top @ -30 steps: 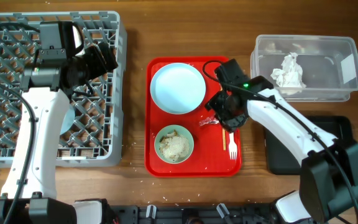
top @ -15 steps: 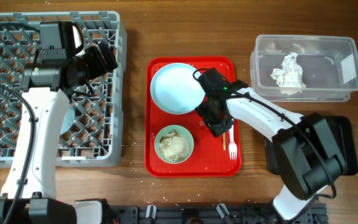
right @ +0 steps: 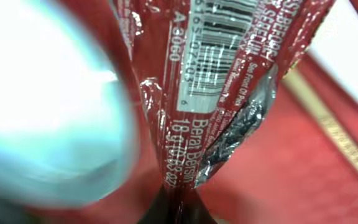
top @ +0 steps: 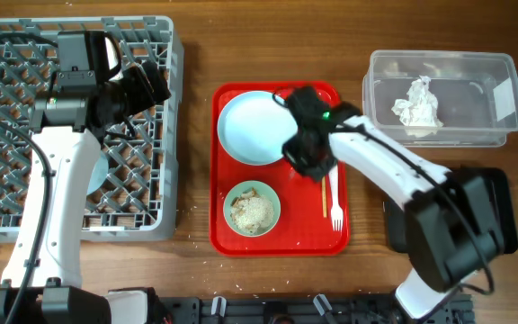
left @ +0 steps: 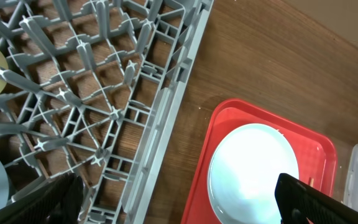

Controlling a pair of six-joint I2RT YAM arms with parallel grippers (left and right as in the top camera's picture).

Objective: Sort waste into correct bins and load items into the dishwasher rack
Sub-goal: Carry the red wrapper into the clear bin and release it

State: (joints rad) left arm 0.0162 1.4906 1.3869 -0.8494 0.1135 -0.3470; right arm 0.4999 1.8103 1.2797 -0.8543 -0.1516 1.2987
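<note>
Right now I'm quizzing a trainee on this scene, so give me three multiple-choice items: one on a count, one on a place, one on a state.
1. How many bowls stand on the tray?
A none; B one; C three.
2. Where is the napkin?
A in the tub; B on the tray; C on the floor.
3. What does the right gripper hold?
A nothing; B a spoon; C the wrapper.

Answers:
1 B: only the green bowl sits on the red tray.
2 A: the crumpled napkin lies inside the clear tub.
3 C: the right wrist view shows the red wrapper pinched at the gripper's tips.
</note>
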